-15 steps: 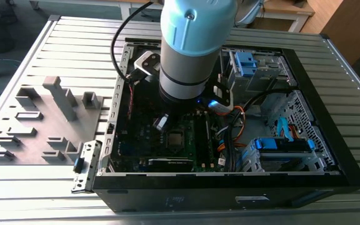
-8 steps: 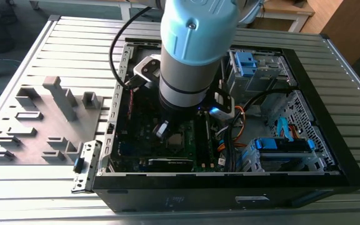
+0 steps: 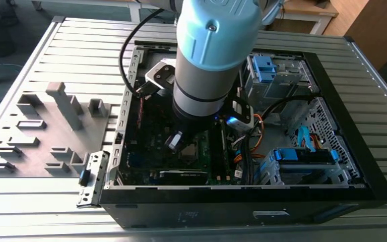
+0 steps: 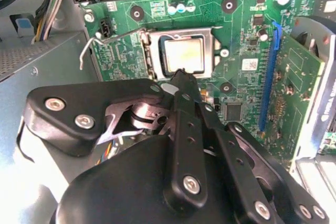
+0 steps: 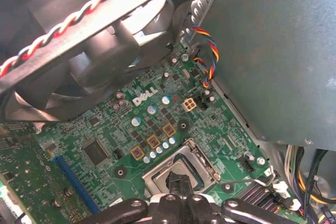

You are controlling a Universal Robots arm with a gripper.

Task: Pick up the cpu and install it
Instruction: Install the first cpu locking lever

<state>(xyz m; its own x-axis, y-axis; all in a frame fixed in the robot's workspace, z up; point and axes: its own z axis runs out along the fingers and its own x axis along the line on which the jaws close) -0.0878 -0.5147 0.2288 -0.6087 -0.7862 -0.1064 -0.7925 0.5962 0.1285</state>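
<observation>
Right now my claw (image 4: pixel 181 77) hangs inside the case (image 3: pixel 355 196), its fingers pinched together with nothing visible between them, tips at the near edge of the cpu (image 4: pixel 182 55). That chip lies flat in its socket (image 4: pixel 149 51) on the board (image 4: pixel 247 103), directly ahead of my tips, at an angle to them, bracket seemingly down.

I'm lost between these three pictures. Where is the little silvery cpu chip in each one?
Exterior view: the arm stands close to that spot inside the computer case; I can make the cpu out just beside the fingertips.
Second wrist view: the cpu lies in the metal socket frame, just past the tip of the hand.
First wrist view: the cpu sits in the same frame, partly behind the hand.
Shared landmark: the blue slot.
</observation>
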